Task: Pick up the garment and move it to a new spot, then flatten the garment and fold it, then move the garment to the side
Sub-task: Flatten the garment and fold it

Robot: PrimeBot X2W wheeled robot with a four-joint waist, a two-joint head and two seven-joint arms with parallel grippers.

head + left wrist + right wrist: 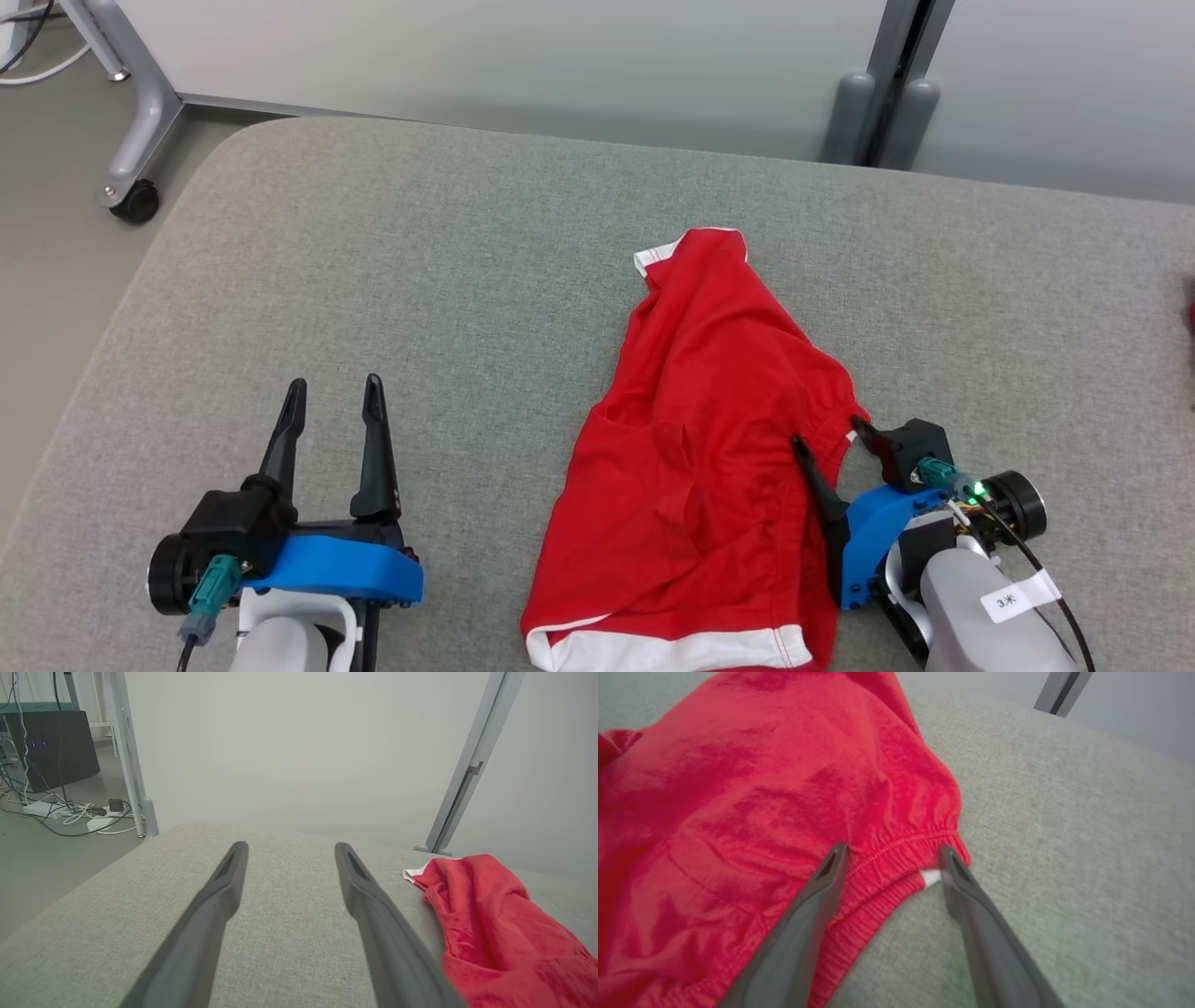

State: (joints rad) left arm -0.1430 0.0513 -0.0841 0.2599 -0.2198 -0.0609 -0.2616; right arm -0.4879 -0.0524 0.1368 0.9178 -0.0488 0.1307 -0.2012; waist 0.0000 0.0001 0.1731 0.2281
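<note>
The garment [709,439] is a pair of red shorts with white hems, lying crumpled on the grey cushioned surface [448,280], running from the centre down to the near edge. My right gripper [829,437] stands open at its right side, jaws straddling the gathered elastic waistband [896,863] without closing on it. In the right wrist view the right gripper [892,851] has one finger over the red cloth and the other by a small white tag [930,877]. My left gripper [336,385] is open over bare surface at the lower left, well left of the shorts [495,924].
The surface's rounded left edge drops to the floor, where a wheeled grey frame leg [135,140] stands. A grey post [887,93] rises behind the far edge. Cables and a dark box [56,746] lie on the floor at the left. A dark red item [1189,317] peeks in at the right.
</note>
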